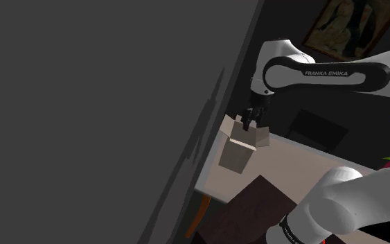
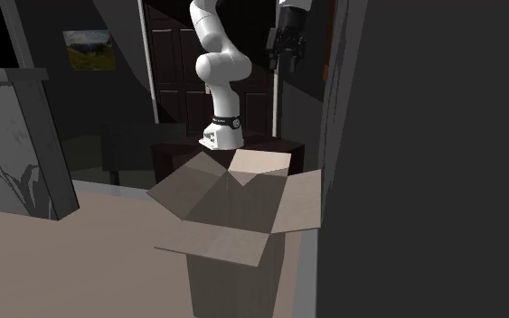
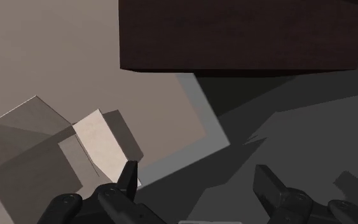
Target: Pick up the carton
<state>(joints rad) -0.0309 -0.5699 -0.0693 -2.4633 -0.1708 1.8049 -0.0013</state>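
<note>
The carton [image 1: 237,151] sat on the pale table [image 1: 300,165] with its flaps open, close to the edge that ran along the dark wall [image 1: 82,125]. The black gripper [image 1: 249,125] hung well above the carton and off to one side with its fingers spread wide, nothing pinched. From the hand's camera the carton [image 3: 31,149] was off beside one finger [image 3: 130,175], not between the two. The dark wooden stand [image 1: 252,204] sat right against the table.

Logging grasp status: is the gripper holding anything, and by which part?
Nothing is held. The gripper is open, with nothing between its fingers; the carton stands off to one side of them, not clasped.
</note>
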